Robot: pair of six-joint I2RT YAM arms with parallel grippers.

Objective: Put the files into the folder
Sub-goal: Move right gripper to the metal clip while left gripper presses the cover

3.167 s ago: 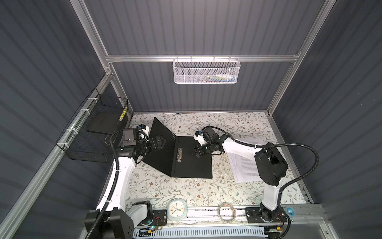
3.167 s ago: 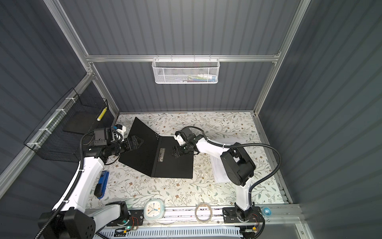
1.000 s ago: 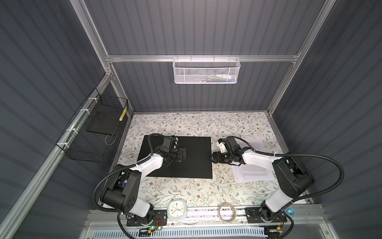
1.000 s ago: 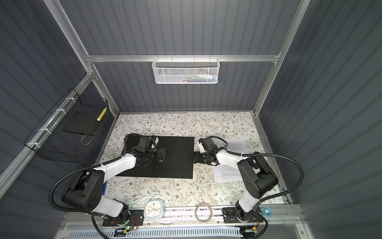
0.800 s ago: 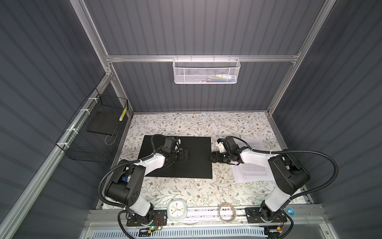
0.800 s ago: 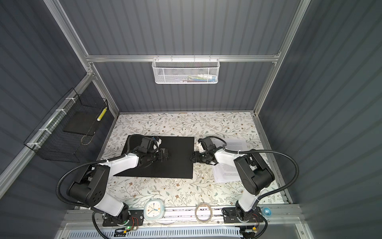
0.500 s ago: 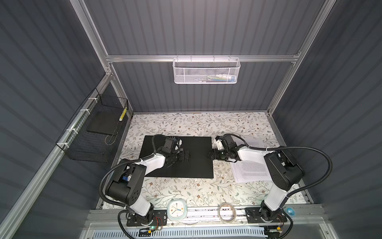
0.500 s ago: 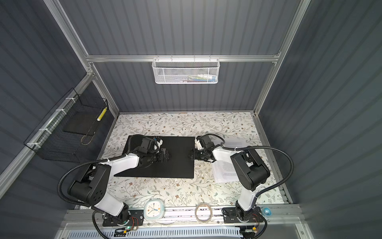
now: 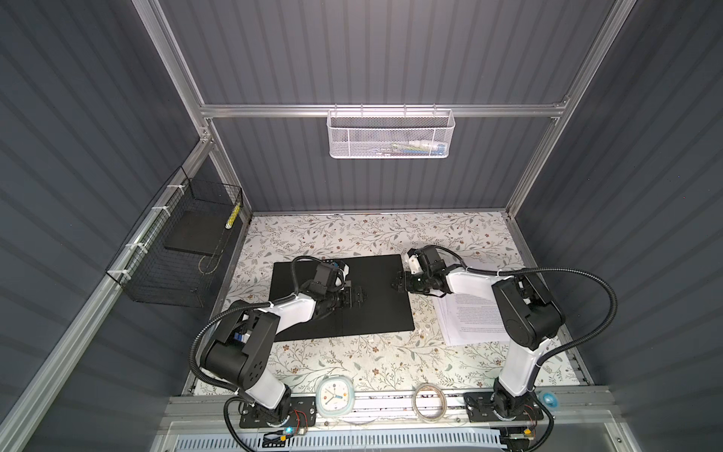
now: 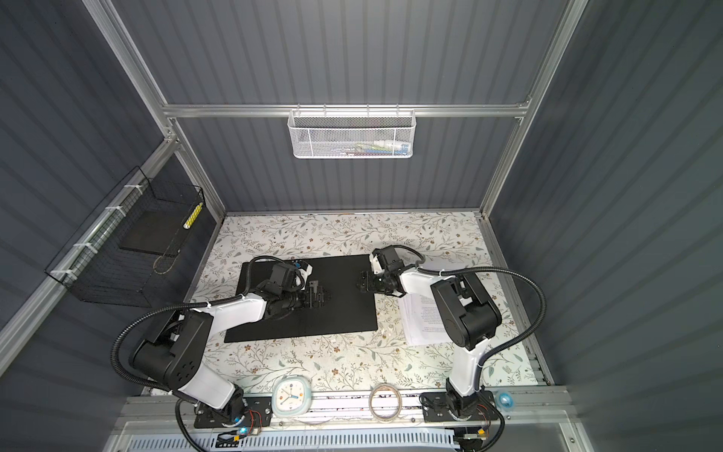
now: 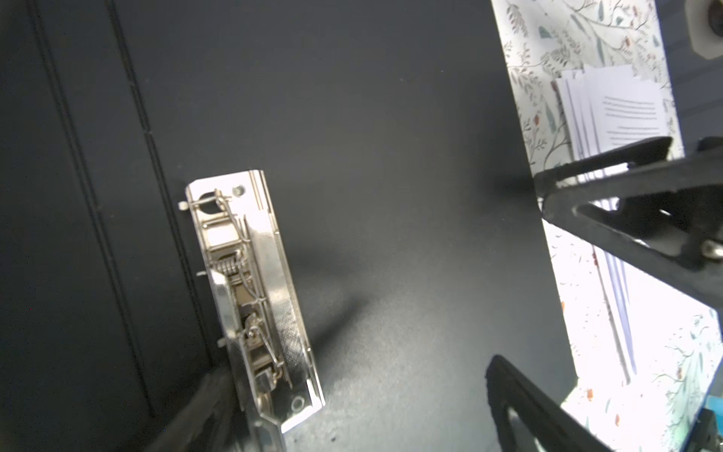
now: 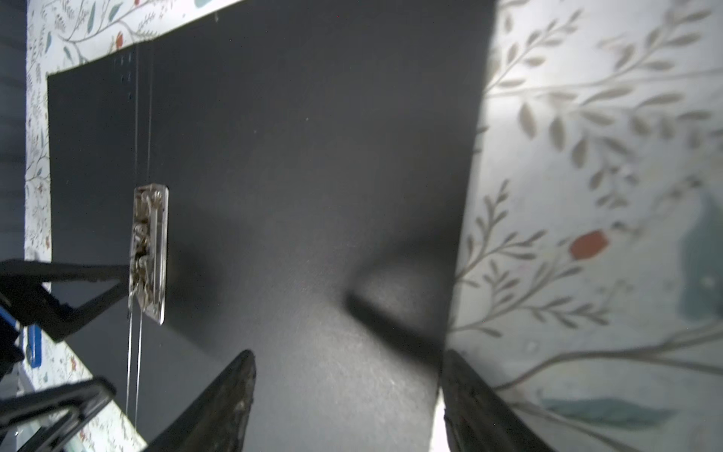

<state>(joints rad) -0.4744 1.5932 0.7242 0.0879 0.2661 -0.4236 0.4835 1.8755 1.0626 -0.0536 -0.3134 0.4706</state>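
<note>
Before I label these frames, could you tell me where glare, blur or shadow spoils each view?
Left wrist view: the files and tablecloth blow out white, the metal clip is sharp. Right wrist view: gripper fingers blurred, soft shadows on the folder. Both top views: evenly lit.

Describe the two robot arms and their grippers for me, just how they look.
Both match: the left arm and right arm have white link shells and bulky black joint housings, each trailed by a black corrugated hose. The left gripper and right gripper are black, with slim open-framed fingers. Black base plates show exposed wiring. No markings are legible.
</note>
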